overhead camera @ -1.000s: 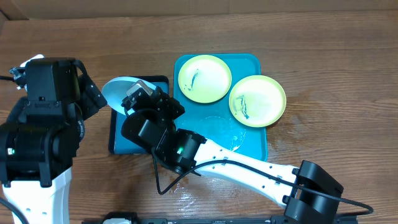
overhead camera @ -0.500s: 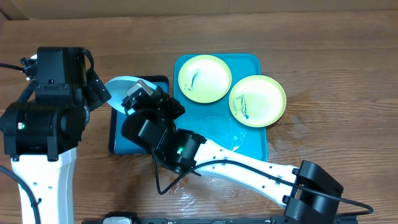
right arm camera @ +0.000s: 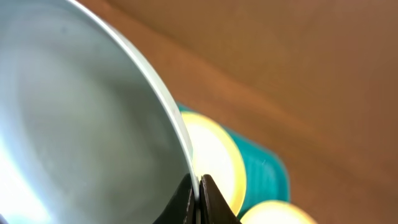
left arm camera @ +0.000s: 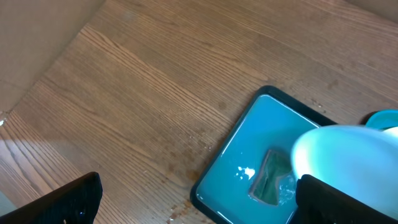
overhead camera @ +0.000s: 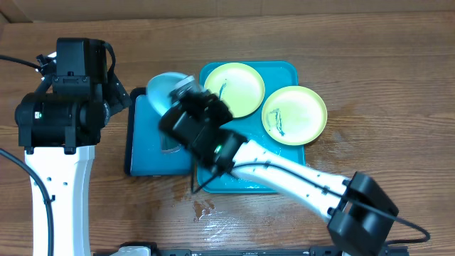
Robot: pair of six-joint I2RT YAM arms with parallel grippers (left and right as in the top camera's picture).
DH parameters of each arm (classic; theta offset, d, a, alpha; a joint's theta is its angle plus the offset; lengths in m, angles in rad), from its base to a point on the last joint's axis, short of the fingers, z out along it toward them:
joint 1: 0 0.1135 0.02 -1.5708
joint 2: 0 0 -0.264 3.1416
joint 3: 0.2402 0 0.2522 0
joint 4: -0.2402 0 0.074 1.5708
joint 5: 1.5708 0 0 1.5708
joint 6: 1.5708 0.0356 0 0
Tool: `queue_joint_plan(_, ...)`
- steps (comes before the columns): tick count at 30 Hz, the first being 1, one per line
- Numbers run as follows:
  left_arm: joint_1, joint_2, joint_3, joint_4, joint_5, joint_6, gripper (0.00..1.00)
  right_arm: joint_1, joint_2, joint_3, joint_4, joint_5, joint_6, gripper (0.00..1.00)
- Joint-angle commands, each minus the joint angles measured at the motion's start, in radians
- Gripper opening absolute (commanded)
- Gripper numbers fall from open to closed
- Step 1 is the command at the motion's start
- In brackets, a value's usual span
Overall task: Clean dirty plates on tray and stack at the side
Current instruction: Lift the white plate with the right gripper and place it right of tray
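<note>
So, your right gripper [right arm camera: 198,186] pinches the light blue plate [overhead camera: 162,85]; left gripper [left arm camera: 199,200] wide, empty; two yellow-green plates [overhead camera: 234,89] smeared near the far edge; none stacked.

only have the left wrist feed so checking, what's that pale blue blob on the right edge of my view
observer: That is the light blue plate. The right gripper pinches its rim and holds it tilted over the far end of the small blue tray.
operator: ok where are the other plates
observer: Two yellow-green plates lie on the teal tray, and the right one overhangs its edge.
operator: are they clean
observer: No, both show dark smears in their centres.
</note>
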Motion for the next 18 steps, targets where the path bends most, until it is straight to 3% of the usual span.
queue_joint_plan(1,0.002,0.001,0.014,0.006,-0.019,0.024,1.0,-0.108,-0.067,0.029,-0.059,-0.288,0.209,0.04)
queue_joint_plan(7,0.002,0.001,0.014,0.014,-0.017,0.035,1.0,-0.396,-0.246,0.029,-0.126,-1.047,0.261,0.04)
queue_joint_plan(9,0.002,0.002,0.014,0.014,-0.016,0.035,1.0,-0.526,-0.298,0.029,-0.152,-1.196,0.29,0.04)
queue_joint_plan(14,0.002,0.002,0.014,0.014,0.017,0.034,1.0,-0.875,-0.345,0.029,-0.324,-1.252,0.315,0.04)
queue_joint_plan(18,0.002,0.002,0.014,0.014,0.017,0.034,1.0,-1.153,-0.302,0.022,-0.53,-1.116,0.314,0.04)
